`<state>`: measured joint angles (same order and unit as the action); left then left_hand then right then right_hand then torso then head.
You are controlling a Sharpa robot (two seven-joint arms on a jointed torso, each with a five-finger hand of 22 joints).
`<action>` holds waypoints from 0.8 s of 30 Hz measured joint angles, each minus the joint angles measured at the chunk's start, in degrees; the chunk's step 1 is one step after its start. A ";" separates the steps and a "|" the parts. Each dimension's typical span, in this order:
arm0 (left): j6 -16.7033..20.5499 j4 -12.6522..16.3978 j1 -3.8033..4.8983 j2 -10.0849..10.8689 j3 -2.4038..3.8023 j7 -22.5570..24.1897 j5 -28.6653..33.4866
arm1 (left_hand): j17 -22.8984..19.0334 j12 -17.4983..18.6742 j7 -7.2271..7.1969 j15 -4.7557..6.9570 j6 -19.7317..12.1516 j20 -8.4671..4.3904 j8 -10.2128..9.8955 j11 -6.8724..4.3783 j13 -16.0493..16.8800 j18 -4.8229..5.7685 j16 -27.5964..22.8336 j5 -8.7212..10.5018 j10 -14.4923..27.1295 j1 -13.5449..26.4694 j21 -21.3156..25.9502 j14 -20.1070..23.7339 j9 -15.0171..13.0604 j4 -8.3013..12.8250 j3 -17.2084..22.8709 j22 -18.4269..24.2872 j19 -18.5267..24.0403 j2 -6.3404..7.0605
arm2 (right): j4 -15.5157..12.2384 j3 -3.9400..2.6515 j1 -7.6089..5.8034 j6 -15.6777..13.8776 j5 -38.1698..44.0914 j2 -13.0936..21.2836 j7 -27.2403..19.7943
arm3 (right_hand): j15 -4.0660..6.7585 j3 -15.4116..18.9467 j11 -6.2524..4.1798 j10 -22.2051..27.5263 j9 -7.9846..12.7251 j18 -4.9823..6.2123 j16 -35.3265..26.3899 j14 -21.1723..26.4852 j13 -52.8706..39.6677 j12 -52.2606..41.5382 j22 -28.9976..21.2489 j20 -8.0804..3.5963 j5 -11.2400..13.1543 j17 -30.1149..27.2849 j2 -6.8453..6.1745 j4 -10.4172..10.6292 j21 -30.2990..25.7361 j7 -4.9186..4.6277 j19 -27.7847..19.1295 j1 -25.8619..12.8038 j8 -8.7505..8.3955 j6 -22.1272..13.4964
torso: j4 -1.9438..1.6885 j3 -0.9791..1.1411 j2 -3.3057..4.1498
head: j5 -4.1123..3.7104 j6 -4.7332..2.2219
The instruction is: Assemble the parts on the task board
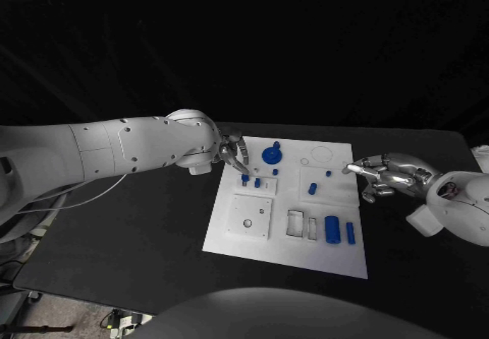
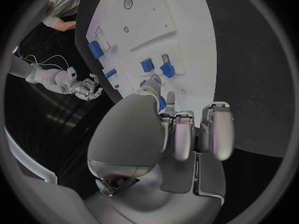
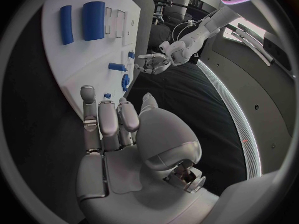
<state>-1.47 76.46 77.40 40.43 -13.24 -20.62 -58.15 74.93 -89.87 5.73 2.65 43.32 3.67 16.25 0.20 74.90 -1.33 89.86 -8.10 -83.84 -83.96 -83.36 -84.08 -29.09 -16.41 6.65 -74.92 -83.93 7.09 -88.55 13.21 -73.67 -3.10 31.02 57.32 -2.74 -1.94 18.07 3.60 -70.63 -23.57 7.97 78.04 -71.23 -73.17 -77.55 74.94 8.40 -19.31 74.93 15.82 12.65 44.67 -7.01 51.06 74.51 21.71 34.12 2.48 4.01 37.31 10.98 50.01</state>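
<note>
The white task board (image 1: 267, 244) lies mid-table. My left hand (image 1: 232, 154) hangs over its far left part, fingertips just above two small blue pegs (image 1: 251, 181) standing in the board; these pegs (image 2: 157, 67) appear just ahead of the fingers. A bit of blue (image 2: 161, 103) shows between thumb and fingers; whether it is held I cannot tell. A round blue part (image 1: 272, 154) sits just right of that hand. My right hand (image 1: 392, 176) hovers at the board's right edge, fingers loosely bent, holding nothing.
A short blue peg (image 1: 313, 188) lies mid-board. A thick blue cylinder (image 1: 332, 227) and a thinner one (image 1: 350, 233) lie near the front right, beside rectangular slots (image 1: 295, 222). A square plate with a round hole (image 1: 249, 215) sits front left.
</note>
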 measured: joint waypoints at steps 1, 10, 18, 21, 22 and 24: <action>-0.05 -0.17 -0.13 -0.10 0.00 0.17 0.01 | 0.00 0.00 0.09 0.00 0.09 0.00 0.00 0.00 0.00 0.00 0.00 0.00 0.00 0.00 0.00 0.00 0.18 0.00 0.00 0.00 0.00 0.00 | -0.01 0.00 0.00 0.00 -0.01 0.02 -0.01 | 0.00 0.00 0.00 0.00 0.00 0.00 0.00 0.00 0.00 0.00 0.00 0.00 0.00 0.00 0.00 0.00 0.00 0.00 0.00 0.00 0.00 0.00 | 0.00 0.00 0.00 | -0.01 0.00; -0.11 -1.40 -0.63 -0.82 -0.01 1.25 0.01 | -0.01 0.00 0.09 0.00 0.50 0.00 -0.55 0.21 0.00 0.00 0.00 -0.66 -0.21 -0.23 0.00 0.00 1.62 0.01 -0.31 0.00 0.00 -0.23 | -0.12 0.00 0.00 0.00 -0.04 0.13 -0.20 | 0.00 0.00 0.00 0.00 0.00 0.00 0.00 0.00 -0.01 0.00 -0.01 0.00 -0.22 -0.01 0.00 0.00 0.02 0.00 0.00 0.00 0.00 0.00 | 0.00 0.02 -0.02 | 0.23 0.00; -0.40 -2.09 -1.14 -1.32 0.01 1.43 -0.02 | -0.01 0.00 0.30 -0.21 1.11 0.20 -0.77 0.20 0.00 0.00 0.00 -0.66 -0.21 -0.23 0.00 0.21 2.51 -0.06 -0.56 0.01 -0.21 -0.23 | -0.17 0.00 0.00 0.00 -0.07 0.25 -0.45 | 0.00 0.00 0.00 0.00 0.00 0.00 0.00 0.00 -0.01 0.00 -0.01 0.00 -0.21 -0.01 0.00 0.00 0.03 0.00 0.00 0.00 0.00 0.00 | 0.01 0.02 -0.04 | 0.20 0.00; -0.64 -2.26 -1.37 -1.35 0.01 1.43 -0.02 | -0.01 0.00 0.29 -0.20 1.12 0.20 -0.77 0.20 0.00 0.01 0.00 -0.48 -0.21 -0.23 0.00 0.21 2.80 0.01 -0.63 0.01 -0.21 -0.23 | -0.19 -0.01 0.01 0.00 -0.08 0.32 -0.53 | 0.00 0.00 0.00 0.00 0.00 0.00 0.00 0.00 -0.01 0.00 -0.02 0.00 -0.21 -0.01 0.00 0.00 0.03 0.00 0.00 0.00 0.00 0.00 | 0.02 0.02 -0.04 | 0.19 0.00; -0.72 -2.30 -1.42 -1.35 0.01 1.43 -0.02 | -0.01 0.00 0.32 -0.20 1.14 0.20 -0.96 0.20 0.00 0.00 0.00 -0.32 -0.21 -0.23 0.00 0.21 2.92 -0.12 -0.75 0.01 -0.21 -0.23 | -0.19 -0.02 0.01 0.00 -0.08 0.34 -0.54 | 0.00 0.00 0.00 0.00 0.00 0.00 0.00 0.00 -0.01 0.00 -0.02 0.00 -0.21 -0.01 0.00 0.00 0.03 0.00 0.00 0.00 0.00 0.00 | 0.02 0.02 -0.03 | 0.16 0.00; -0.90 -2.42 -1.51 -1.35 0.00 1.42 -0.03 | -0.01 0.00 0.47 -0.20 1.54 0.20 -0.99 0.20 0.00 0.00 0.00 -0.31 -0.21 -0.23 0.18 0.21 3.17 -0.16 -0.79 0.01 -0.21 -0.23 | -0.20 -0.02 0.01 0.00 -0.09 0.41 -0.56 | 0.00 0.00 0.00 0.00 0.00 0.00 0.00 0.00 -0.01 0.00 -0.02 0.00 -0.21 -0.01 0.00 0.00 0.03 0.00 0.00 0.00 0.00 0.00 | 0.02 0.02 -0.03 | 0.12 0.00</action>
<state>-2.37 74.04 75.89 39.08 -13.23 -19.20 -58.18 74.92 -89.86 6.20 2.45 44.87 3.88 15.26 0.40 74.90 -1.32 89.86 -8.41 -84.04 -84.20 -83.18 -83.87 -25.93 -16.57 5.86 -74.91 -84.14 6.85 -88.75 13.19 -73.66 -3.10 30.93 57.72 -3.29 -1.94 18.08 3.60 -70.63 -23.58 7.97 78.04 -71.23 -73.19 -77.55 74.92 8.40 -19.52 74.92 15.82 12.65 44.69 -7.01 51.06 74.50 21.71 34.12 2.50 4.03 37.28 11.10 50.01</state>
